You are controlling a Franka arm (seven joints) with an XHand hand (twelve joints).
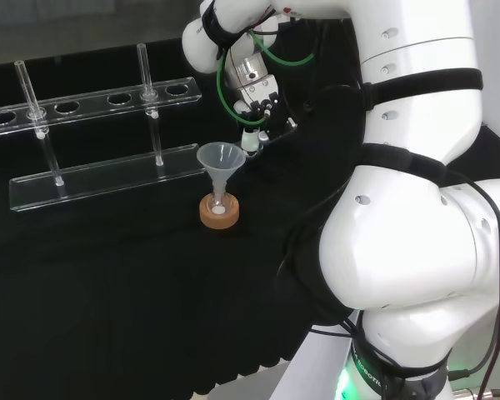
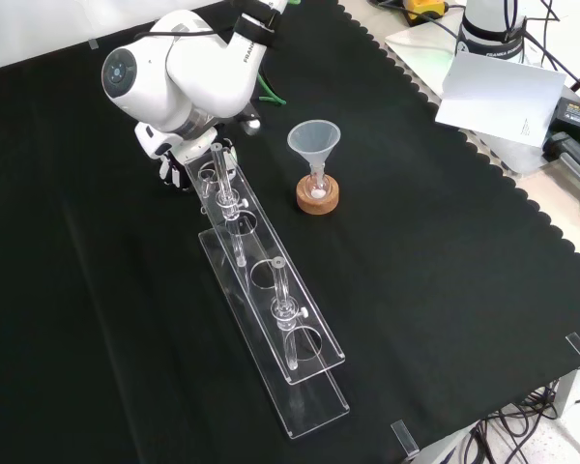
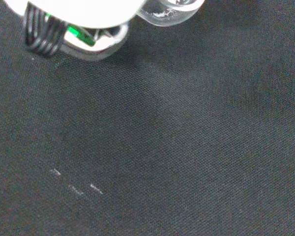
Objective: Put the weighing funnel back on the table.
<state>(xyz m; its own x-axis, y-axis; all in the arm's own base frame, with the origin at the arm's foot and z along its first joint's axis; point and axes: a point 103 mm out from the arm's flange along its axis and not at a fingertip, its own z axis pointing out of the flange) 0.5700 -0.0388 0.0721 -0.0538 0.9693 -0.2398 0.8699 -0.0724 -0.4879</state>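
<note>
Hand (image 1: pixel 262 112) low over cloth (image 1: pixel 108 267) — grip cannot be told (weighing funnel (image 3: pixel 173 11) by palm).

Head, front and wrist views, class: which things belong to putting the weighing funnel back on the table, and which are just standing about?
Belongs to the job:
hand
clear piece beside it, probably the weighing funnel
black cloth

Just standing about:
funnel
cork ring
clear rack

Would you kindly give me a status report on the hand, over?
Hand low over cloth, grip unclear. Clear piece by hand, maybe weighing funnel, near cloth. Funnel and rack close beside.
</note>
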